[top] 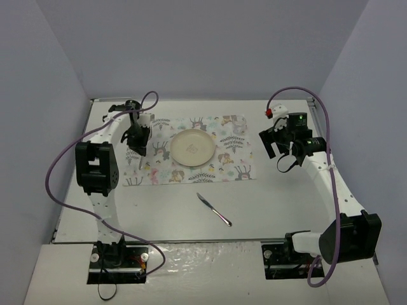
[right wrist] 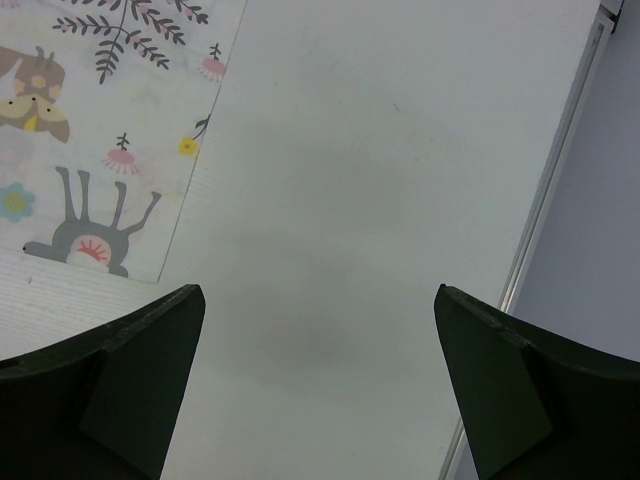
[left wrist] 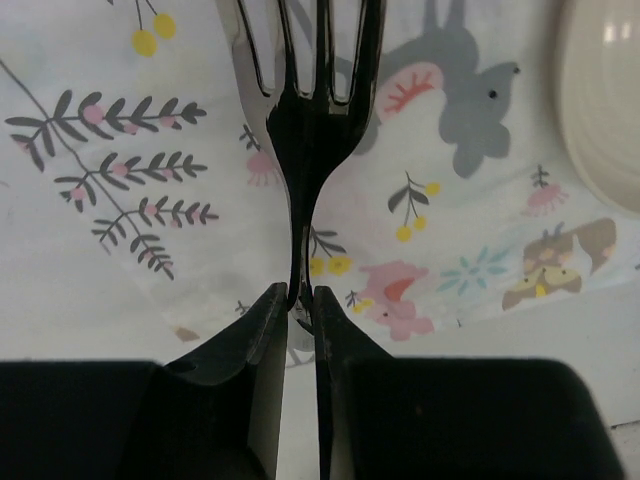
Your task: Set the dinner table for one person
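left gripper [left wrist: 300,298] pinches fork [left wrist: 318,110] over printed mat [left wrist: 130,260]; right gripper [right wrist: 318,295] gapes wide above dinner table [right wrist: 380,150].

No legible text or labels anywhere

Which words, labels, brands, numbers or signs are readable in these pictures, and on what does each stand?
None can be read.
The mat bears only printed animals and plants, no letters.
Any mark on the plate is too small to tell.
The fork, the knife and the dinner table show no writing.
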